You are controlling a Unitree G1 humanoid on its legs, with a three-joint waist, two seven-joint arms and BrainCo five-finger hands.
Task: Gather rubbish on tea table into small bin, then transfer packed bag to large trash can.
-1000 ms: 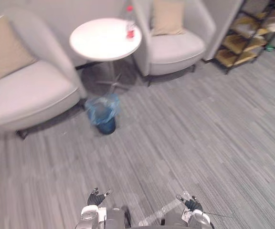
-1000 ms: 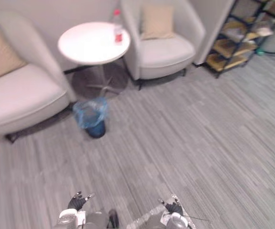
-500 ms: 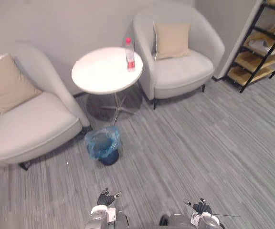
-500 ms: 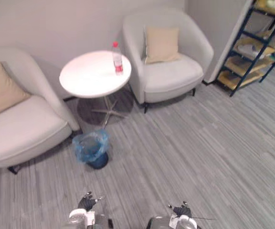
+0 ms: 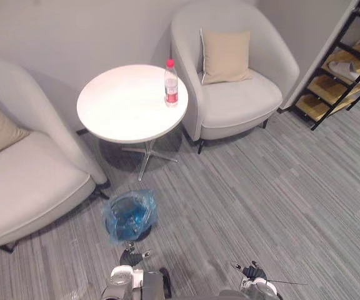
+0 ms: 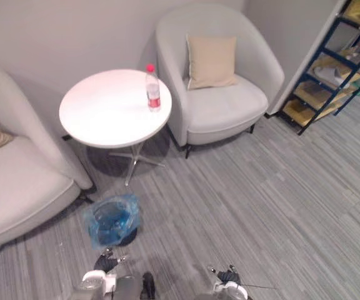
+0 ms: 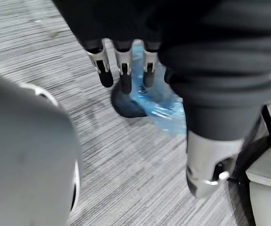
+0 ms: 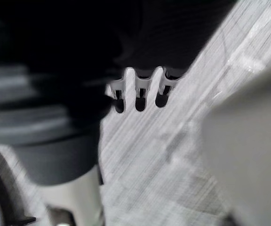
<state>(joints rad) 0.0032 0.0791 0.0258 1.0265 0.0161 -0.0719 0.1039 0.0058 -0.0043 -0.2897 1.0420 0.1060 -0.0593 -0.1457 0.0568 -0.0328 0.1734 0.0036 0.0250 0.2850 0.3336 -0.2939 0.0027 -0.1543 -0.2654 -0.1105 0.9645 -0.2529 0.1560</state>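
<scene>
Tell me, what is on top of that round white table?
One bottle with a red cap stands upright near the edge of the table. The whole tabletop shows, uncovered.

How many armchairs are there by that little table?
2. One armchair stands left of the round table, the other armchair right of it. Others may lie beyond the view.

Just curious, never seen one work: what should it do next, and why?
Probably step closer to the table: the bottle stands on it, well beyond the left hand and right hand, both open, empty and higher than the tabletop.
</scene>
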